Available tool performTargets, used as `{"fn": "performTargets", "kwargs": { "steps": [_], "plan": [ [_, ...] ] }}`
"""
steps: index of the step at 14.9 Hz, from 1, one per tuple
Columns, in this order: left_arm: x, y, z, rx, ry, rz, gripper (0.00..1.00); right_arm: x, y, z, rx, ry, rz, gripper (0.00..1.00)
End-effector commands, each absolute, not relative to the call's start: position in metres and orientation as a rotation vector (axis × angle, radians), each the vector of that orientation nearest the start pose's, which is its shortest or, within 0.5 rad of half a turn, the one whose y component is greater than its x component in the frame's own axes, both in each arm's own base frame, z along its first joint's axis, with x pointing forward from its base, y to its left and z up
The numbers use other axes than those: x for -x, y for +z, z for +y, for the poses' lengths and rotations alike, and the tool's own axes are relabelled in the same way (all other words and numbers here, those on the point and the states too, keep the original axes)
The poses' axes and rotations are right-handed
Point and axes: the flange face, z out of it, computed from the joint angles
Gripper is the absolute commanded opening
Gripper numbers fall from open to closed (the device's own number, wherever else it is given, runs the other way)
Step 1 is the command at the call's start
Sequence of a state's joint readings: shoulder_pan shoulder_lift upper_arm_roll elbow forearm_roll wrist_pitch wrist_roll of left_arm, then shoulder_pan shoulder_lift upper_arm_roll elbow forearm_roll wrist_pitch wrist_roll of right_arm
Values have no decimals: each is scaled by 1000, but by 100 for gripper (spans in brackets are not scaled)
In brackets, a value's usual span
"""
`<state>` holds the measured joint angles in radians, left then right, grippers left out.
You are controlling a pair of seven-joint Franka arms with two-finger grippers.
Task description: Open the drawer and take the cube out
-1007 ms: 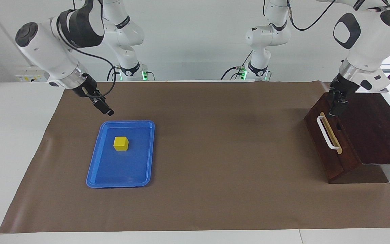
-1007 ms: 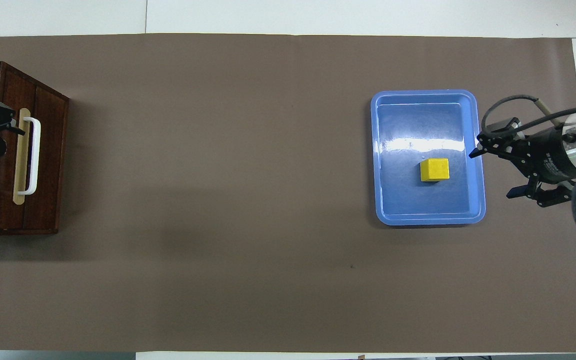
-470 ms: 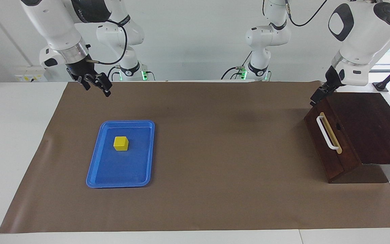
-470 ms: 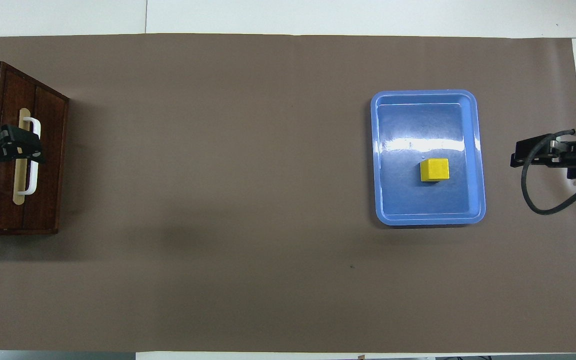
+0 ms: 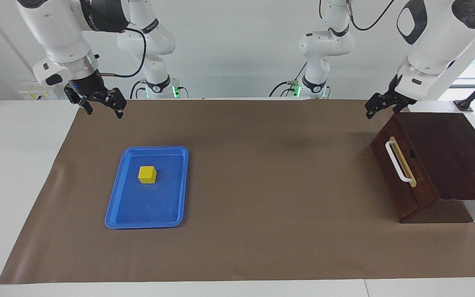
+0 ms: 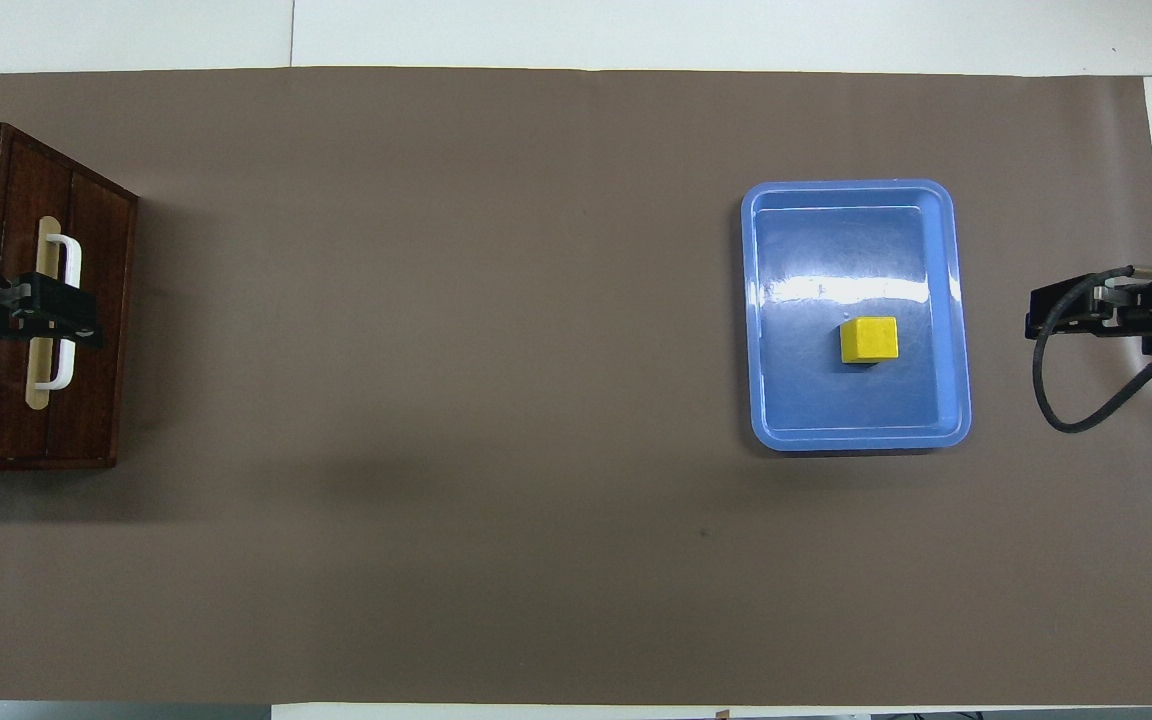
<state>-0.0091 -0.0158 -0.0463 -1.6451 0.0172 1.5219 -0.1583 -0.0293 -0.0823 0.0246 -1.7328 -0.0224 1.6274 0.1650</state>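
The dark wooden box (image 5: 452, 144) stands at the left arm's end of the table. Its drawer (image 5: 402, 181) is shut, with the white bar handle (image 5: 397, 161) on the front; the box also shows in the overhead view (image 6: 86, 250). The yellow cube (image 5: 147, 174) lies in the blue tray (image 5: 138, 214) toward the right arm's end, also seen from overhead (image 6: 869, 340). My left gripper (image 5: 381, 111) is open and empty, up in the air by the box's corner. My right gripper (image 5: 102, 110) is open and empty, raised over the mat's edge, apart from the tray.
A brown mat (image 5: 262, 185) covers the table. The tray's rim (image 6: 958, 300) lies between the cube and my right gripper (image 6: 1036, 322). From overhead my left gripper (image 6: 76, 318) covers part of the drawer handle (image 6: 64, 260).
Both grippers have risen and drawn back. The left one stayed above the box, the right one moved away from the tray. The cube and drawer have not moved.
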Motion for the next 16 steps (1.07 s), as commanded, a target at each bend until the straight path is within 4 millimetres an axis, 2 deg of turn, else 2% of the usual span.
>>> {"fn": "performTargets", "kwargs": {
  "steps": [1,3,4,12,16],
  "plan": [
    [-543,598,-28,3108,169,-134,100,-533,594,-7,3141,57,234,100],
    [-542,599,-30,3107,173,-127,100,-537,595,-6,3113,76,239,100],
    [-539,598,-40,3109,169,-98,100,-538,594,-6,3111,88,239,100],
    [-541,599,-34,3113,136,-117,100,-534,592,-4,3087,113,234,100],
    [-541,599,-32,3113,136,-124,100,-534,592,-4,3093,113,103,100]
  ]
}}
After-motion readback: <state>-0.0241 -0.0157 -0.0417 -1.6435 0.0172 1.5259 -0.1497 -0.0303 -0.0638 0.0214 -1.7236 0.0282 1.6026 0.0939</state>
